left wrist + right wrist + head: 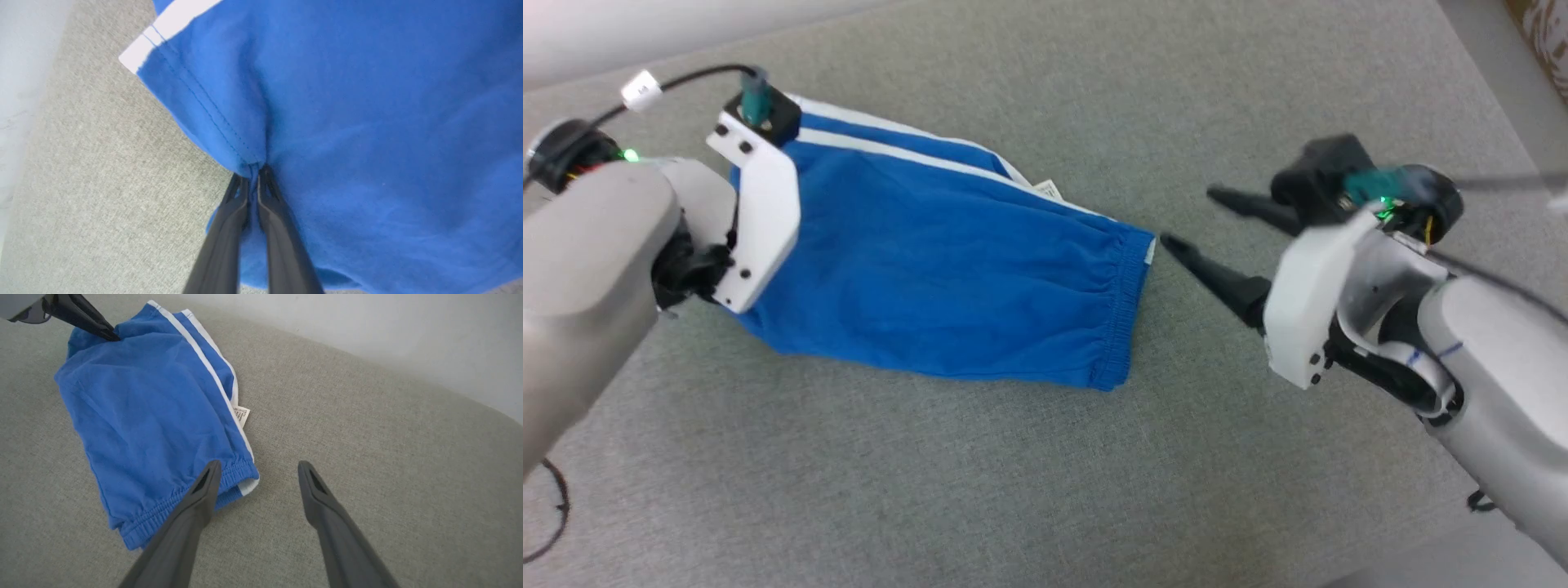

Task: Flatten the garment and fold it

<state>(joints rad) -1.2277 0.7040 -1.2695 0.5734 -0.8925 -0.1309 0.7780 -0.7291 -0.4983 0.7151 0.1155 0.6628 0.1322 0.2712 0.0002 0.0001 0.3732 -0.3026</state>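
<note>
Garment [931,269]: soft royal-blue knit shorts, lying mostly flat with loose wrinkles on a grey woven cloth surface [1013,474]. It sat between the two grippers.

Left gripper [254,169]: the two dark tapered fingers were pinched together on a blue hemmed edge. A stitched seam line ran up from the tips, and the fabric puckered into a crease just ahead of them. White trim band [163,32] sat at the corner, ahead and to the left of those fingers.

Right gripper [259,467]: the matte fingers were spread wide with nothing between them. Gathered elastic waistband [184,506] lay right beside one fingertip; whether they touched was unclear. Small white printed label [242,415] stuck out from the striped edge, ahead of the tips.

Bare grey weave was open ahead of and beside the right gripper, up to a curved edge against a pale wall [367,330]. A narrower bare strip ran beside the left fingers.
</note>
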